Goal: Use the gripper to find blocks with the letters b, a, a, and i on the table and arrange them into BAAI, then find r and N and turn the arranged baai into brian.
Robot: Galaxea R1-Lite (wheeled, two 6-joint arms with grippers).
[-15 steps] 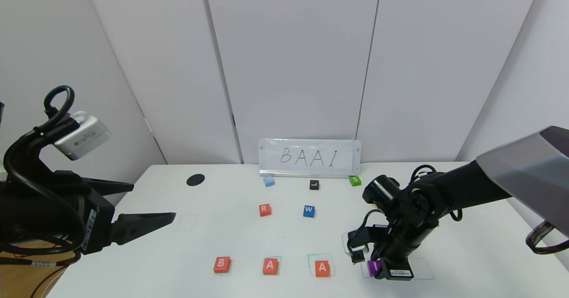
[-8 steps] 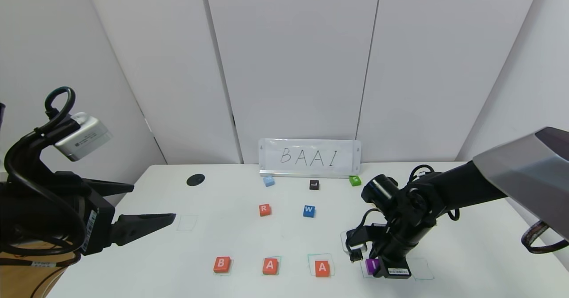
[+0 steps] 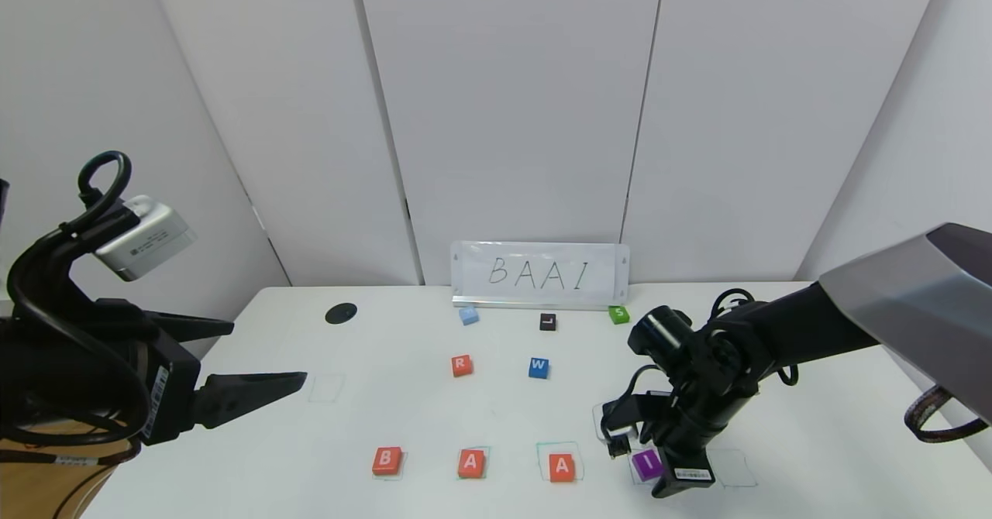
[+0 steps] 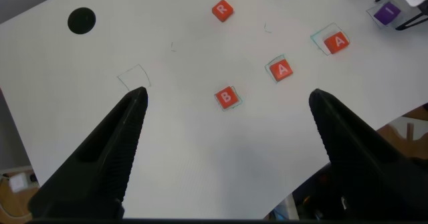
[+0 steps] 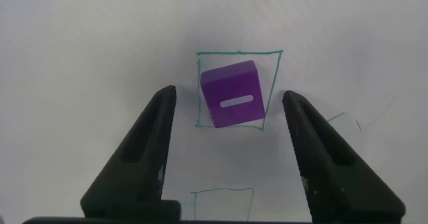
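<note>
Along the front of the table (image 3: 364, 395) three orange-red blocks lie in a row: B (image 3: 386, 461), A (image 3: 471, 463) and A (image 3: 562, 467). The purple I block (image 3: 646, 465) rests at the row's right end, inside a green drawn square (image 5: 239, 89). My right gripper (image 5: 229, 94) hovers over it, open, its fingers apart from the block on both sides. The orange-red r block (image 3: 462, 365) lies mid-table. I cannot make out an N on any block. My left gripper (image 3: 267, 352) hangs open at the table's left side with nothing in it.
A blue W block (image 3: 539, 367) sits beside the r. Light blue (image 3: 468, 316), black L (image 3: 548, 321) and green S (image 3: 618, 314) blocks line the back, below a BAAI sign (image 3: 540, 273). A black hole (image 3: 341, 313) is at back left. An unfilled green square (image 3: 732, 469) lies right of I.
My right gripper has opened and let go of the purple I block, which now lies in its green square. The left arm has not moved.
</note>
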